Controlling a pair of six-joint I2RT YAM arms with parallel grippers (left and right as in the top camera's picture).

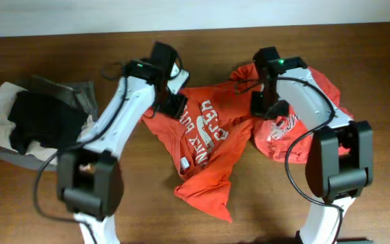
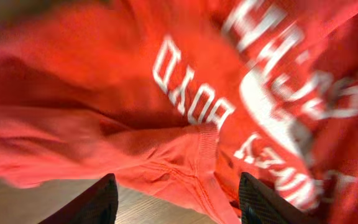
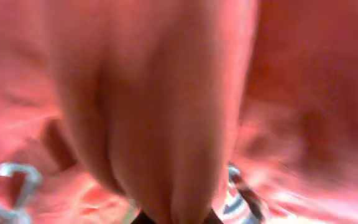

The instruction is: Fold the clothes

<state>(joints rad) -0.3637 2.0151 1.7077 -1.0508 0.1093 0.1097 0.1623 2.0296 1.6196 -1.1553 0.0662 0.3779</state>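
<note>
A red T-shirt [image 1: 205, 142] with white letters lies crumpled mid-table. An orange-red garment [image 1: 320, 88] lies bunched at its right. My left gripper [image 1: 172, 103] hangs over the shirt's left edge. In the left wrist view its fingers [image 2: 182, 205] are open and empty, over the shirt's hem [image 2: 197, 162] and bare wood. My right gripper [image 1: 263, 105] is where the two garments meet. In the right wrist view the fingers [image 3: 178, 218] are almost hidden and shut on a raised fold of red cloth [image 3: 166, 112]. I cannot tell which garment the fold belongs to.
A pile of beige, black and grey clothes [image 1: 32, 122] lies at the left edge of the brown wooden table [image 1: 147, 203]. Both arm bases stand at the front edge, left [image 1: 90, 183] and right [image 1: 337, 163].
</note>
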